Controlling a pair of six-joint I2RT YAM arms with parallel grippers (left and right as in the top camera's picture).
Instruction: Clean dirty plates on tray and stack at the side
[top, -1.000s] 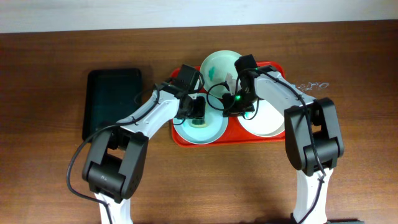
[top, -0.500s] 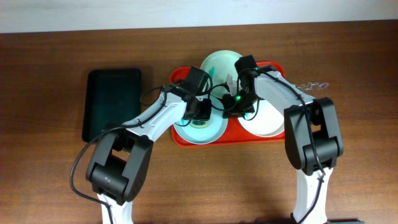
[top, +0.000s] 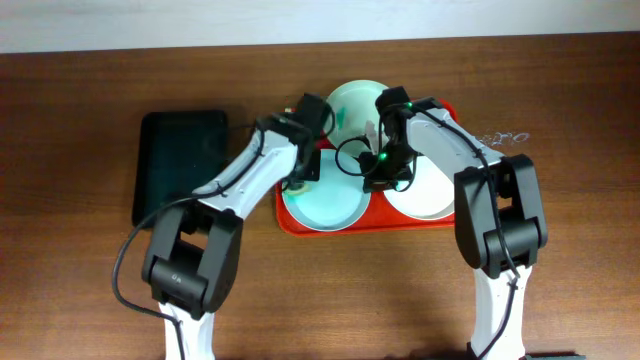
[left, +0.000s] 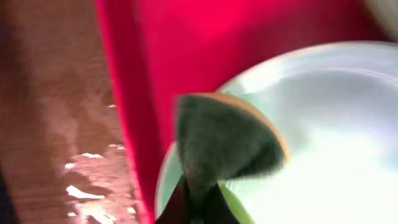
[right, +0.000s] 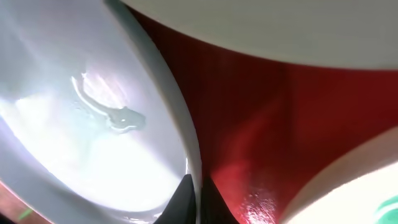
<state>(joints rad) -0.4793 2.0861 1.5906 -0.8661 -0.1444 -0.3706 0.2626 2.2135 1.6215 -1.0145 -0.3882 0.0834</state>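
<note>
The red tray holds three pale plates: a front-left plate, a back plate and a right plate. My left gripper is shut on a green-and-yellow sponge, which sits over the front-left plate's back-left rim, by the tray wall. My right gripper is shut on that plate's right rim. A clear wet streak lies on the plate. Another plate at the lower right shows a teal smear.
A smaller black tray lies on the brown table to the left of the red tray. Bare wood shows just left of the red tray wall. The two arms meet closely over the tray's middle.
My left gripper has carried the sponge from the middle of the front-left plate back and left to its rim. The right gripper has stayed on the plate's rim.
</note>
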